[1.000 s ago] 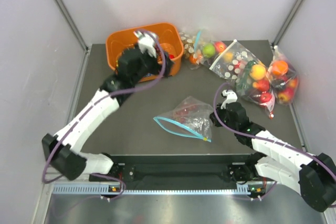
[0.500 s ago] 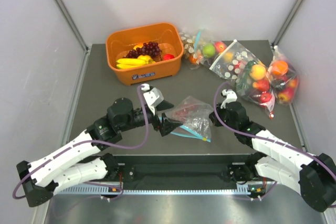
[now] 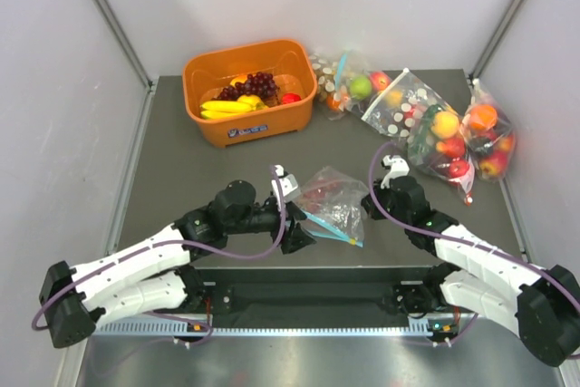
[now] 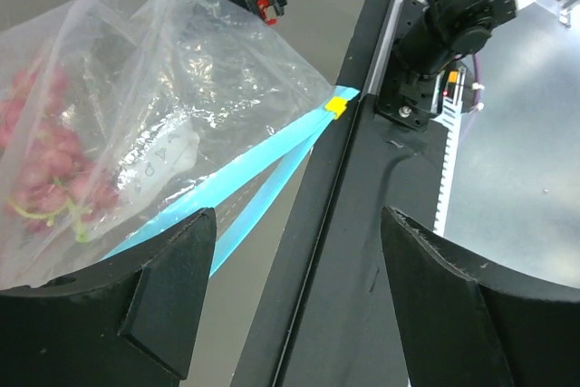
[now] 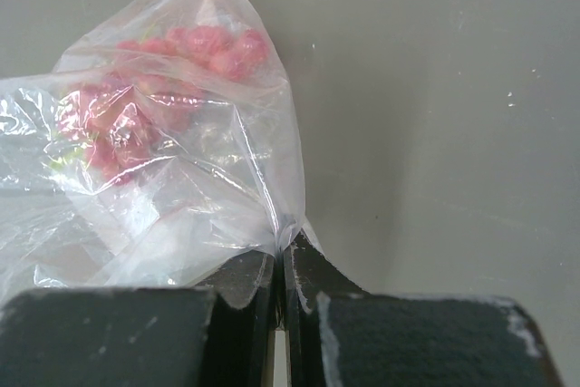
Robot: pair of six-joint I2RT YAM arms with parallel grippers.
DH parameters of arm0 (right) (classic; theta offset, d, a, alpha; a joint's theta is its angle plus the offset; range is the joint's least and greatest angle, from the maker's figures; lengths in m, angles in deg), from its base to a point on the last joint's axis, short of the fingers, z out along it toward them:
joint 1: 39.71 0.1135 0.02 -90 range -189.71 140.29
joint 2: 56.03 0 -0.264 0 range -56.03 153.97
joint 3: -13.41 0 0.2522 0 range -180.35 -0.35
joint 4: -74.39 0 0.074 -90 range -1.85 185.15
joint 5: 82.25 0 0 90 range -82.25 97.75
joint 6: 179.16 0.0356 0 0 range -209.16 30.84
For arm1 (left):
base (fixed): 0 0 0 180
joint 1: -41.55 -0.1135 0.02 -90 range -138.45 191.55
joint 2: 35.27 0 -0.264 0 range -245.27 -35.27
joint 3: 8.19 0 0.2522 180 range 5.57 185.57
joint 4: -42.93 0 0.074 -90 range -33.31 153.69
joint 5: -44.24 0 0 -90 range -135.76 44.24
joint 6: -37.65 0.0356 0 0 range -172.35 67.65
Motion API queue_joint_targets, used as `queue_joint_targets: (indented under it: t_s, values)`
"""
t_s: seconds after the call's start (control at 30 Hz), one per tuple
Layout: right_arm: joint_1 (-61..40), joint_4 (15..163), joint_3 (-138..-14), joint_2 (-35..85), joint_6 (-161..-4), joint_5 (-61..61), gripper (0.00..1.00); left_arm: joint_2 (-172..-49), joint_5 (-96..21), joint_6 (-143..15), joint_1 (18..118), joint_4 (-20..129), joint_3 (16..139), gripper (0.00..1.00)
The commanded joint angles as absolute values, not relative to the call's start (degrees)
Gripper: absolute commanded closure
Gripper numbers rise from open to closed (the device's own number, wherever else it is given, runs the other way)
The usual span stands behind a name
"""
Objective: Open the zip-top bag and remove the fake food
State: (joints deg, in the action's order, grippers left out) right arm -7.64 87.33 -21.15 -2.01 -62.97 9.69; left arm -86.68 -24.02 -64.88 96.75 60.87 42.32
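Clear crinkly zip-top bag (image 3: 328,198): near front edge of dark grey surface (image 3: 181,169), red grapes (image 5: 208,43) inside.
Left fingers (image 4: 168,283): spread wide near blue zip strip (image 4: 245,188), empty.
Right fingers (image 5: 304,283): pinching bag's corner.

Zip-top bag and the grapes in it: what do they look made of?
Zip-top bag: thin clear plastic film, glossy; it crinkles and glints. Its zip strip: smooth, opaque light blue, probably stiffer plastic. Grapes: rounded pinkish-red beads, likely moulded plastic; the film blurs their finish.

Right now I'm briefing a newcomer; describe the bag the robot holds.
On the table, near its front edge, the right gripper pinches a clear bag. Unlike the fruit bags far right, it has a blue zip strip and holds pink grapes.
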Motion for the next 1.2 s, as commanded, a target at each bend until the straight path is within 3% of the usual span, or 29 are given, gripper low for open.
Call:
queue_joint_targets:
  t_s: [0.0, 0.27, 0.83, 1.03, 1.17]
  values:
    - [-8.07, 86.66, -23.99, -3.21, -62.36, 9.16, 1.0, -89.75, -25.01, -65.27, 96.92, 57.3, 43.01, 0.23]
    - [-8.07, 87.36, -23.91, -3.91, -62.71, 9.16, 1.0, -97.05, -31.08, -64.13, 96.92, 53.01, 41.44, 0.22]
    - [-8.07, 87.98, -23.47, -5.23, -63.24, 8.81, 1.0, -93.54, -45.23, -64.65, 96.66, 44.65, 36.69, 0.19]
    - [-8.07, 87.98, -23.29, -5.67, -63.5, 8.46, 1.0, -91.69, -43.3, -66.94, 95.61, 39.11, 34.23, 0.18]
    - [-8.07, 89.73, -23.29, -5.93, -63.67, 8.54, 1.0, -90.99, -33.23, -67.64, 94.11, 37.18, 33.35, 0.18]
